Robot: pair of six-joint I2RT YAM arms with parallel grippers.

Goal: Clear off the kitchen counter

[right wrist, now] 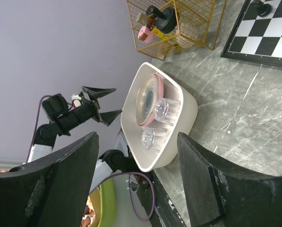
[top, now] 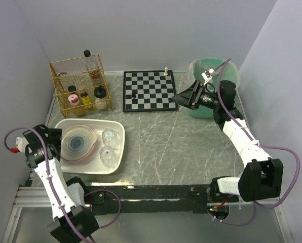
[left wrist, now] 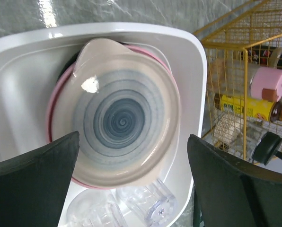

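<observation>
The grey marble kitchen counter [top: 171, 147] carries a white tub [top: 118, 152] at the left. In the tub lie a beige bowl with a blue spiral [top: 79, 143] on a pink plate, and two clear glasses [top: 109, 134] [top: 107, 153]. My left gripper [top: 55, 139] is open and empty, raised at the tub's left end. Its wrist view looks down on the bowl [left wrist: 117, 118], the glasses [left wrist: 150, 203] and the tub wall [left wrist: 18, 94] between the left gripper's own spread fingers [left wrist: 134, 137]. My right gripper [top: 177, 96] is open and empty, held above the counter in front of a green bin [top: 214, 71].
A chessboard [top: 150, 91] lies at the back centre with a white piece [top: 166, 71] and a black piece [top: 134, 94] on it. A yellow wire rack [top: 80, 83] with bottles and jars stands at the back left. The right wrist view shows the tub [right wrist: 179, 118] and rack [right wrist: 179, 23].
</observation>
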